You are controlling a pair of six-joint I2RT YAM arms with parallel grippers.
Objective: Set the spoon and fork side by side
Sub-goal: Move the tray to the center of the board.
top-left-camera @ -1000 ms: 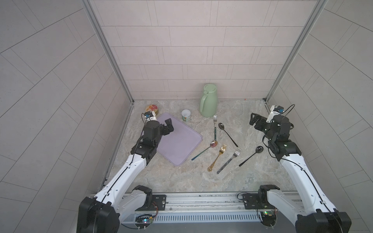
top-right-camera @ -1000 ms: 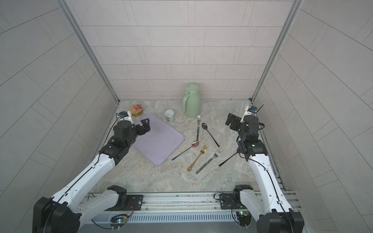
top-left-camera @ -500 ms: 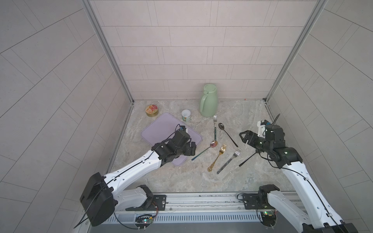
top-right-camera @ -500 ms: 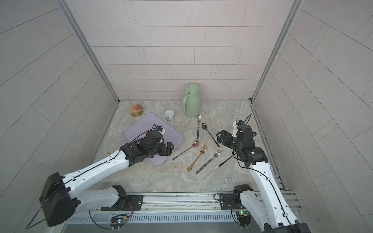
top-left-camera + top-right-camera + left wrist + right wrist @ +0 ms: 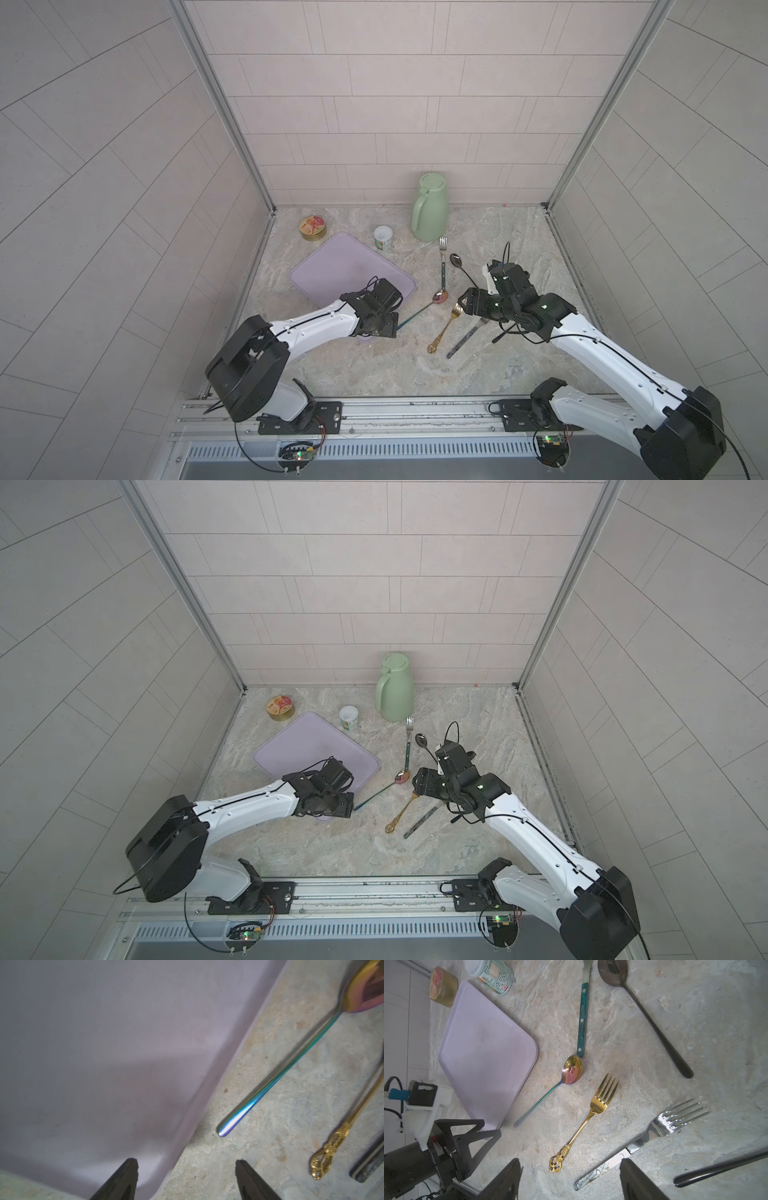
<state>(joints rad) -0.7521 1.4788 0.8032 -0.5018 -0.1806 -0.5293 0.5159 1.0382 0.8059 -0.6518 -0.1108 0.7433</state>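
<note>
In both top views, your left fingers point(image 5: 386, 329) hang left of centre over the near corner of the lilac tray point(image 5: 332, 266). The handle tip of the rainbow spoon point(image 5: 419, 311) is just beside them. That spoon lies slantwise on the tabletop point(image 5: 374, 365), with its bowl toward the upper right. Your right fingers point(image 5: 424, 784) hover right of centre over the tines of the gold fork point(image 5: 402, 812). The fork lies just right of the spoon, apart from it and roughly parallel.

In the left wrist view, your left fingers point(image 5: 122, 1180) stand well apart at the bottom edge with nothing held. One tip is over the tray point(image 5: 104, 1043) corner and the other is over bare stone. The spoon point(image 5: 280, 1070) runs from mid-frame to the upper right, clear of both tips. The fork's point(image 5: 324, 1159) ornate handle shows at lower right.

In the right wrist view, your right fingers point(image 5: 504, 1182) are also spread wide at the bottom edge and grip nothing. The gold fork point(image 5: 581, 1128) lies at centre, with the spoon point(image 5: 572, 1070) up and left of it. They are near each other but not touching. A silver fork point(image 5: 660, 1126) lies at lower right.
</note>
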